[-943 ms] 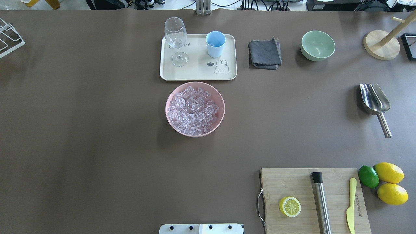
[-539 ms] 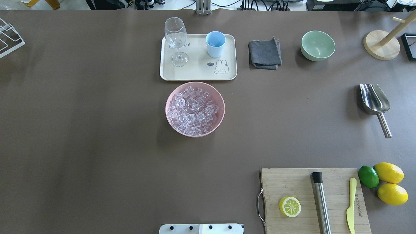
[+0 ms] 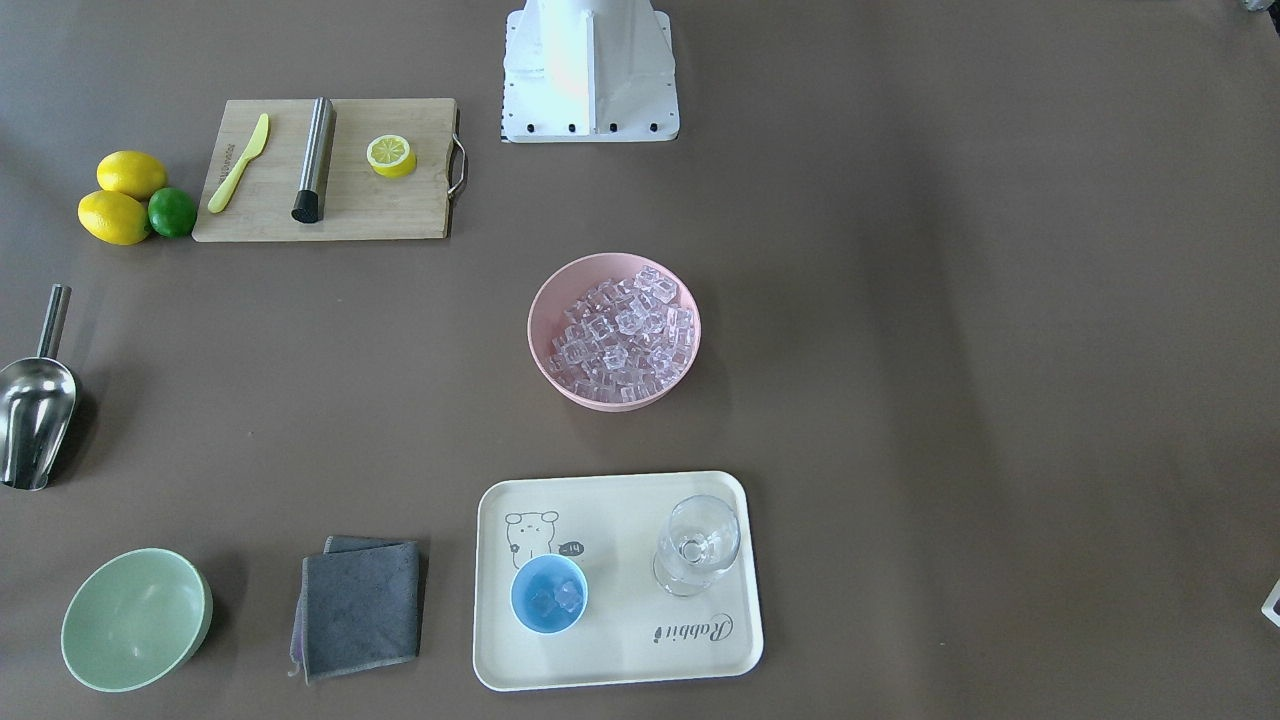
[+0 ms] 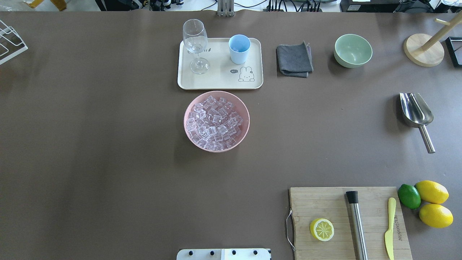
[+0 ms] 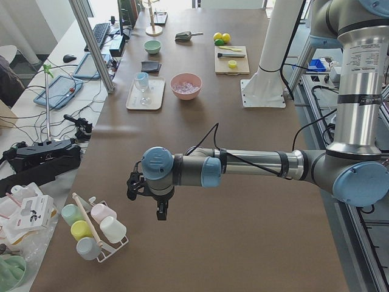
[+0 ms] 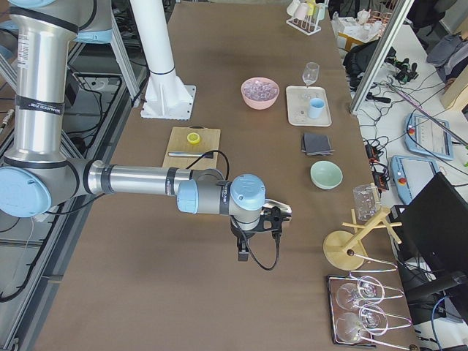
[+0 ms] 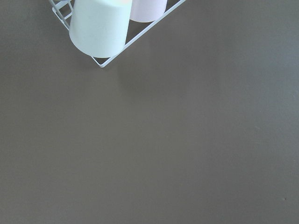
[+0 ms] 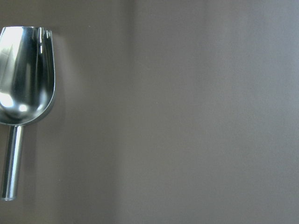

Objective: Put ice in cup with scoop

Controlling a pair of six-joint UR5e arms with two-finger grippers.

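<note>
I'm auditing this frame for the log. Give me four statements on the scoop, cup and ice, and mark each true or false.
1. The scoop lies on the bare table. True.
2. The cup stands on the cutting board. False: it stands on the tray, beside the wine glass.
3. The cup already holds a few cubes. True, by the front-facing view.
4. The pink bowl is empty. False: it is heaped with ice.

Ice (image 3: 622,338) fills the pink bowl (image 3: 541,318) in front of my base (image 3: 590,70), cubes (image 3: 567,596) sit in the blue cup (image 3: 524,603) on the tray (image 3: 620,520), the scoop (image 3: 35,415) lies well apart.
</note>
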